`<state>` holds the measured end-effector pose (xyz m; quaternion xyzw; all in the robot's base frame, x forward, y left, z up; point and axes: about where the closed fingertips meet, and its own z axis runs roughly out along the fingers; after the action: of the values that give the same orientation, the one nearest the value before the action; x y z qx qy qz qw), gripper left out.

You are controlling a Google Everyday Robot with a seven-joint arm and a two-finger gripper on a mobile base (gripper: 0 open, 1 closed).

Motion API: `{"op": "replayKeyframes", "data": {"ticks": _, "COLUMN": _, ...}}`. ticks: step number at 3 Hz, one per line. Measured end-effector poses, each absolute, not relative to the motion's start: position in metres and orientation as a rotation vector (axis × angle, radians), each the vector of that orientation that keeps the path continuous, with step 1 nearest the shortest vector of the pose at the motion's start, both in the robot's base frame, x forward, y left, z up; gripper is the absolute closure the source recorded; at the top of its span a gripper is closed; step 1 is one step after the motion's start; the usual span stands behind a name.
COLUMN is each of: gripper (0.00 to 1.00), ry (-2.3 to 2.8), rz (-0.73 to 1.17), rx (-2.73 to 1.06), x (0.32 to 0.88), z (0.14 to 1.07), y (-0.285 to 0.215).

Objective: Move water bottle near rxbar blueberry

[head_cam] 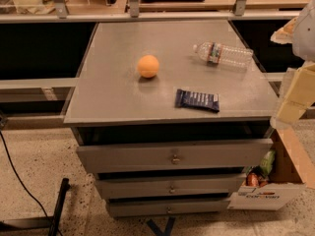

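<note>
On the table [113,102], an orange [148,66] sits left of centre, the blue snack bar [197,100] lies flat near the front edge, the water bottle [224,54] lies on its side further back, apart from the bar, and the gripper [294,96] hangs beyond the right edge, open or closed cannot be told

Gripper [294,100] at right edge, partly cut off by frame; snack bar [197,100] lettering seemingly too small to read.
</note>
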<state>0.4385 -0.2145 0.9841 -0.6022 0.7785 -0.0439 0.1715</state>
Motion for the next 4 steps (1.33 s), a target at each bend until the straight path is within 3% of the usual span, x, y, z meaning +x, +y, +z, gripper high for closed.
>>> {"op": "replayKeyframes", "data": {"ticks": 2, "gripper": 0.00, "ry": 2.209, "rz": -0.165, "rx": -1.695, "x": 0.453, "z": 0.987, "y": -0.220}}
{"op": "replayKeyframes", "data": {"ticks": 4, "gripper": 0.00, "ry": 2.164, "rz": -0.233, "rx": -1.686, "x": 0.510, "z": 0.979, "y": -0.243}}
